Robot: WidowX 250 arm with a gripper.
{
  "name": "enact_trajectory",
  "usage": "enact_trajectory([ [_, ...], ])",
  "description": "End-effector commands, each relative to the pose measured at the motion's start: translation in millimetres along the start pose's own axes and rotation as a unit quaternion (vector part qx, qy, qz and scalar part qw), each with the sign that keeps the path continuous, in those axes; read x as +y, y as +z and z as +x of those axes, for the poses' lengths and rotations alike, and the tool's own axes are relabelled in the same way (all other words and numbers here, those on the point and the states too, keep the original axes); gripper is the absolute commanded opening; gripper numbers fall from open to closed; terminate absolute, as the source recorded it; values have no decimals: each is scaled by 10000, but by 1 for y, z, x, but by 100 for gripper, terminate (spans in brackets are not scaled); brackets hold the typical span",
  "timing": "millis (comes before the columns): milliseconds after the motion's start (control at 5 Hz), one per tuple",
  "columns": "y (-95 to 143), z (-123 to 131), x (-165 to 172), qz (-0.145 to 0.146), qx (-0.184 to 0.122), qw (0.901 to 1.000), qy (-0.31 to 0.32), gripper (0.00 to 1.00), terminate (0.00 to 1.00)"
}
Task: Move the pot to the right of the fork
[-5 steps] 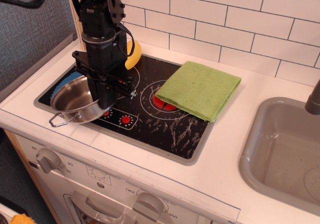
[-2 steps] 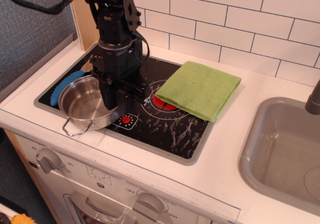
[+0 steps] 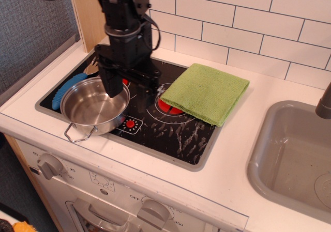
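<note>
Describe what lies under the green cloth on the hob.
Under the cloth a red burner centre and white ring marks on the black hob show at its left edge. The rest is covered.

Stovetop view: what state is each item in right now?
Pot: upright, empty, sitting on the stove right of the fork.
Fork: lying flat, mostly visible left of and behind the pot.
Claw: at the pot's back rim; grip unclear.
Green cloth: folded, covering part of a burner.
Sink: empty.

Toy kitchen: white tile wall (image 3: pixel 248 15), black hob (image 3: pixel 160 121) with red rings set in white bench (image 3: pixel 232 175), grey sink (image 3: pixel 295 159) at right, oven knobs (image 3: pixel 49 166) below front edge.
</note>
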State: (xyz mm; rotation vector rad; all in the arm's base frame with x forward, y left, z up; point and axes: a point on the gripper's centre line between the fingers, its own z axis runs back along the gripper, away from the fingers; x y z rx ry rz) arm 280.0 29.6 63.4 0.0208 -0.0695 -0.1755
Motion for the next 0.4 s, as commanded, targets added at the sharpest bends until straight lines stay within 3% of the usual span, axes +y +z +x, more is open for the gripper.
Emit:
enact_trajectory([
  [0,18,7,-1,68,-226,9993,280,100,0],
  [200,18,7,-1,68,-226,9993,280,100,100],
])
